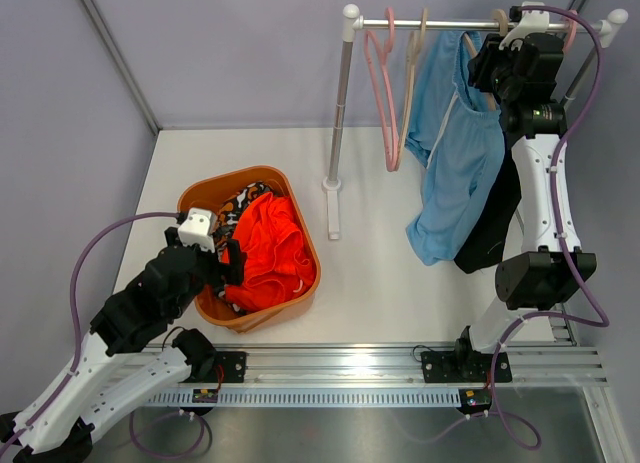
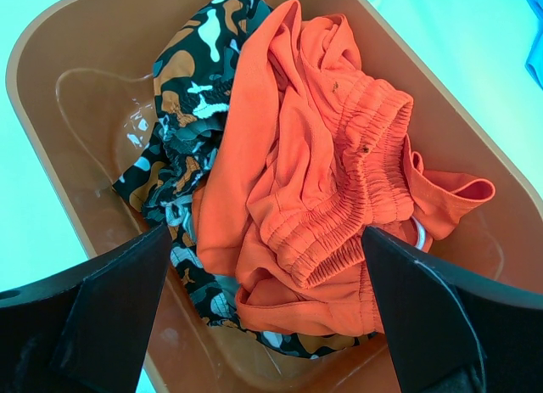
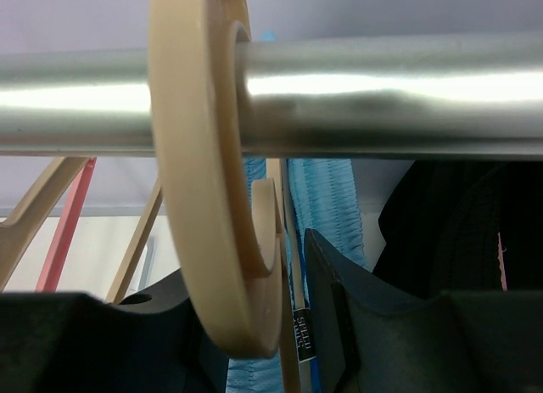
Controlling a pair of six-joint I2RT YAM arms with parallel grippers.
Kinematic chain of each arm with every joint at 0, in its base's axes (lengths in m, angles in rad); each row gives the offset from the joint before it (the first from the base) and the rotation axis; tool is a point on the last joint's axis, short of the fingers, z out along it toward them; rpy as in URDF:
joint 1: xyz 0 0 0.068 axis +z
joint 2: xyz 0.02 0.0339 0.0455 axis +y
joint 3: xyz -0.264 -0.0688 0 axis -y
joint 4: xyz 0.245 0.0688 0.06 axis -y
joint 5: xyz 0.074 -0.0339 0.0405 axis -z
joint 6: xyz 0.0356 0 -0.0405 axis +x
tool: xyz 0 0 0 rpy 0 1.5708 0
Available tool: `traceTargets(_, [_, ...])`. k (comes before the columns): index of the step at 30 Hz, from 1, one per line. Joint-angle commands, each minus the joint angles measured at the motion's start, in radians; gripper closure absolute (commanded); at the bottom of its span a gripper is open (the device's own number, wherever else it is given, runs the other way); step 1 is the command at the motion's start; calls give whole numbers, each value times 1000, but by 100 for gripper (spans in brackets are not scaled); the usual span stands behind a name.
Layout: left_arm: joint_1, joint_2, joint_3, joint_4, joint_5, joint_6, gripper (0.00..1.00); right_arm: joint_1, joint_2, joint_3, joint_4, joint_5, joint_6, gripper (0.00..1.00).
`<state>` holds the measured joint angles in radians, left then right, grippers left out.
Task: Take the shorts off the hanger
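Right wrist: gripper (image 3: 246, 278) around hanger hook (image 3: 193, 155)

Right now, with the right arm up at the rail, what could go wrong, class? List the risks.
1. The right jaws straddle the beige hanger hook on the rail, not fabric; pulling may unhook the whole hanger.
2. The light blue shorts hang lopsided and could slip to the table, far from the basket.
3. The black shorts hang right beside them and may get dragged along.
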<state>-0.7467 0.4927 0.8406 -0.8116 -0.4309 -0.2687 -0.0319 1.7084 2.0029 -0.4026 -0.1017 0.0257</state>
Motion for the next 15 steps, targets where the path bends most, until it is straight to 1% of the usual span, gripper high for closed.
traceTargets(1, [1,3,-3,40,6,11,1,-2,3,34,12,-30,10,57])
traceTargets(7, [3,0,-3,40,6,11,1,-2,7,45,1,-38,8,62])
traceTargets(10, [1,1,-3,40,6,11,1,-2,7,46,-4,-41,8,73])
traceTargets(11, [3,1,-3,38,6,10,1,-2,7,48,-7,-41,10,81])
traceTargets(13, [1,0,-3,38,4,10,1,-2,5,50,-19,-43,10,87])
traceTargets(14, [3,-3,-3,40,4,10,1,-2,3,53,-22,-41,13,94])
traceTargets(15, [1,-2,-3,38,4,10,1,-2,-6,53,-25,-39,13,96])
